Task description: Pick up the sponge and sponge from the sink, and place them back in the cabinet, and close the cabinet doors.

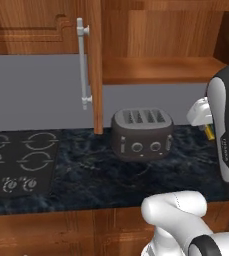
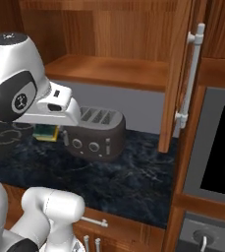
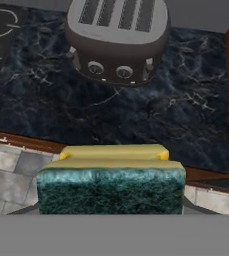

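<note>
Dark marbled counter (image 1: 86, 180) with toaster (image 1: 142, 134) and inset black cooktop (image 1: 16, 162).

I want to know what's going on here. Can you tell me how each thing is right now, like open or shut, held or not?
Sponge: held in the gripper, up above the counter's front edge.
Gripper: shut on the sponge.
Cabinet doors: both open.
Cabinet shelf: bare where it shows.
Toaster: standing on the counter, slots empty.
Stove: nothing on the burners.

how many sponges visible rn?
1: a sponge, green face over yellow body, held in the gripper above the counter's front edge, near the toaster.
</note>
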Controlling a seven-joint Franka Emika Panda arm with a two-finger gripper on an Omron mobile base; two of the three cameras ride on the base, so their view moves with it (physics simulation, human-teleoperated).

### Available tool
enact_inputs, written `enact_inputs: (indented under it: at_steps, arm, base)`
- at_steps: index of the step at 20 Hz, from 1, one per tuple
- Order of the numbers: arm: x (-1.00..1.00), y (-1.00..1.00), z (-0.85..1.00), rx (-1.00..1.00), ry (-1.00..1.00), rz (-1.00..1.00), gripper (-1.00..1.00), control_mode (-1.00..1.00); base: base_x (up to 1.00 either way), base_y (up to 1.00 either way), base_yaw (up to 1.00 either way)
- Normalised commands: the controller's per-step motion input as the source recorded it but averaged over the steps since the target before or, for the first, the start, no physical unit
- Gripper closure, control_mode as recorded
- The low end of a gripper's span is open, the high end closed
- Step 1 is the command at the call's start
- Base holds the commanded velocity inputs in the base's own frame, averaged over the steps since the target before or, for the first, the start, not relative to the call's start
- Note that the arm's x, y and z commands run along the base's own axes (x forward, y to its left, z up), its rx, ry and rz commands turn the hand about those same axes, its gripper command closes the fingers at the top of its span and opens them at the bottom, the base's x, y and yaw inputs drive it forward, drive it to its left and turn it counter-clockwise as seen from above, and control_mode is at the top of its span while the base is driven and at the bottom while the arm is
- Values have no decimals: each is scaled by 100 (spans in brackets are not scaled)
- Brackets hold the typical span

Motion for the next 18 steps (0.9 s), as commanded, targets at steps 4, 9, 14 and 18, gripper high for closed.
enact_inputs:
  at_steps: [4, 9, 14, 18]
  arm:
    - [0, 0, 0, 0, 0, 0, 100, 100]
    - [0, 0, 0, 0, 0, 0, 100, 100]
    - [0, 0, 0, 0, 0, 0, 100, 100]
    - [0, 0, 0, 0, 0, 0, 100, 100]
  base:
    - [20, 5, -20]
    - [24, 16, -24]
    - [34, 2, -15]
    - [13, 0, -11]
